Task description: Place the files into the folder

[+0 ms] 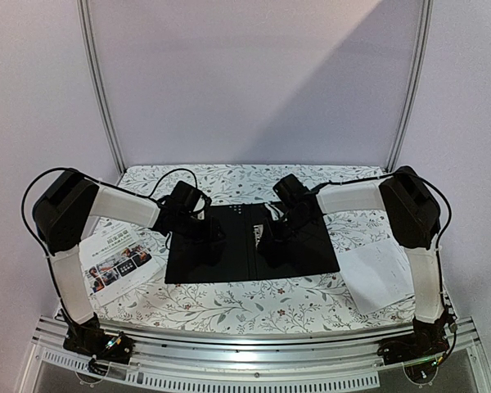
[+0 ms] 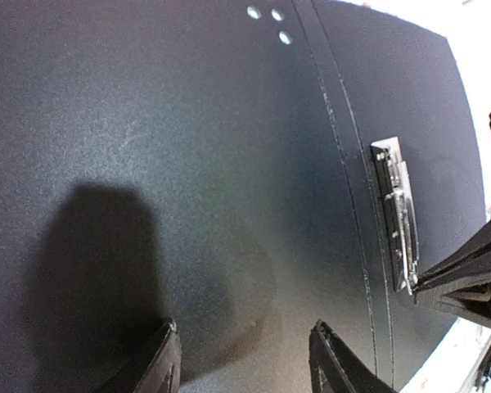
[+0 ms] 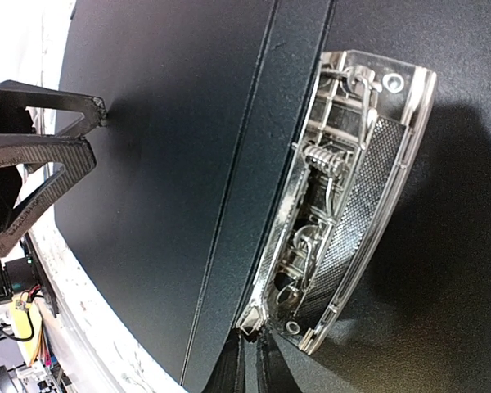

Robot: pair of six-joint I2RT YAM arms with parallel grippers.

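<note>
I have the folder (image 1: 237, 264) lying open in the middle of the table (image 1: 254, 307), black inside up, and both files outside it: the photo leaflet (image 1: 114, 264) on the table to the left, the white sheet (image 1: 378, 277) to the right, neither touching the folder as far as I can see. So I judge I am at the clip step, before any paper goes in.

My left claw (image 2: 245, 329) is spread wide over the left half with nothing between its fingers; I cannot tell whether it presses the cover or hovers just above it. My right claw (image 3: 250, 356) is clenched at the near end of the metal clip (image 3: 344, 196), its tips right against the edge. Whether it pinches a part of the clip or only butts against it, I cannot tell.

Next I would need the clip raised, with the cover held flat, then a sheet fetched from one side.
</note>
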